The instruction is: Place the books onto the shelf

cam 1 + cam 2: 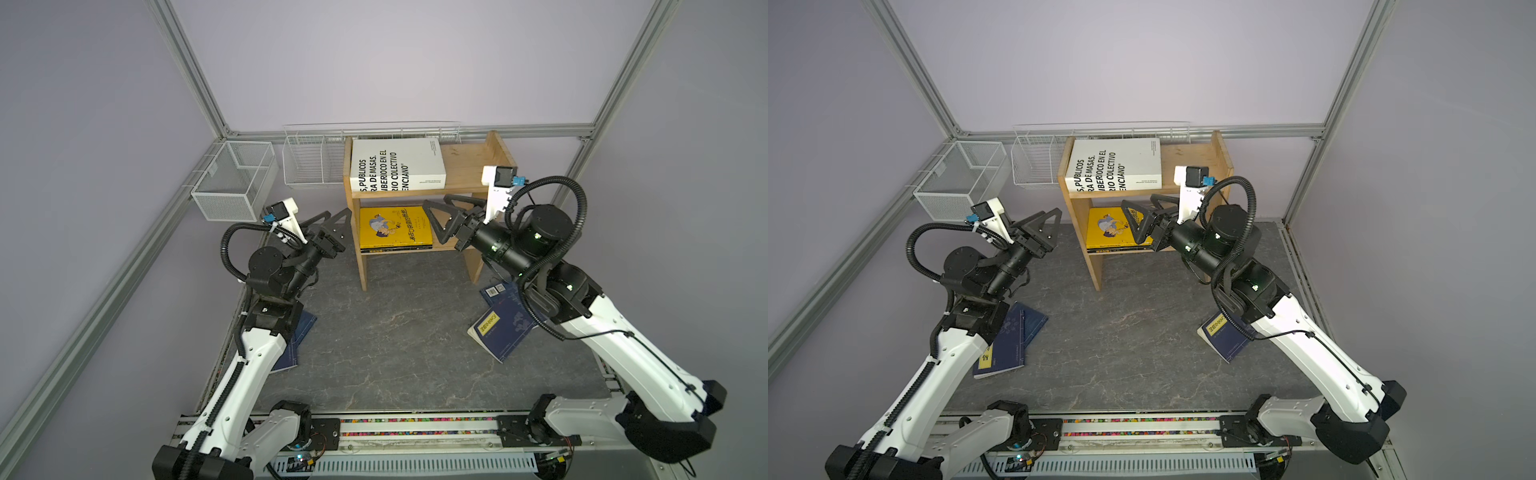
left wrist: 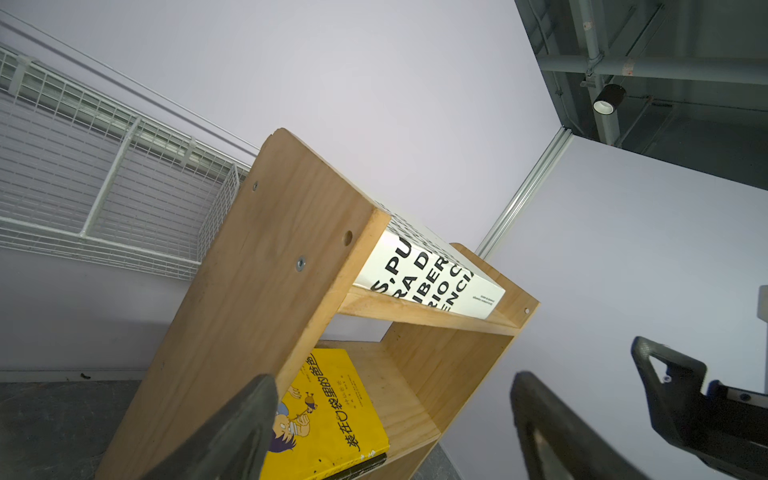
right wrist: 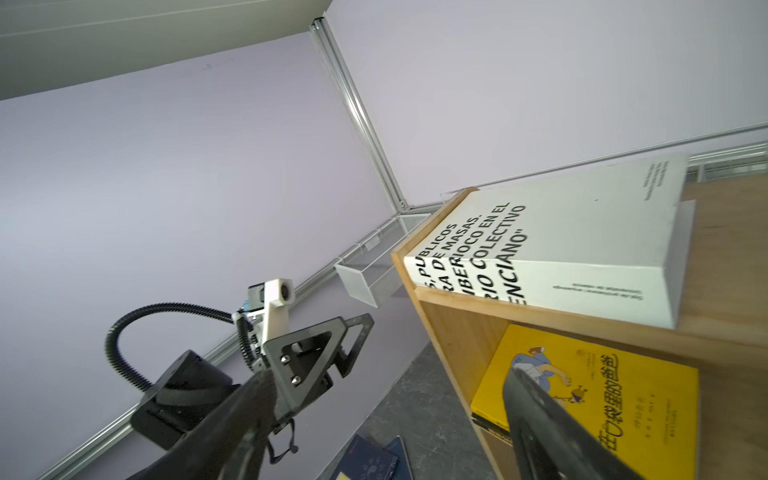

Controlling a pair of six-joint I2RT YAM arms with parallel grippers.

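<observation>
- Note left fingers (image 2: 232,432) and right fingers (image 3: 548,432) spread wide, holding nothing, near shelf (image 1: 352,199) at 12 o'clock.
- Leave white book (image 1: 399,166) and yellow book (image 1: 395,226) shelved.
- Lower onto navy books (image 1: 505,338) at 4 and 8 o'clock on the surface (image 1: 395,332); pinch one by its edge.

Shelf (image 1: 494,158) — one, two tiers. Thick white book (image 1: 395,166): one, upper tier. Yellow book (image 1: 392,226): one, lower tier; one dark book (image 3: 490,428) beneath it. Thin navy books (image 1: 1007,345): four in sight on the bench (image 1: 395,332) — two at the left side, two more navy books (image 1: 505,332) at the right. White wire baskets (image 1: 232,183): two.
</observation>
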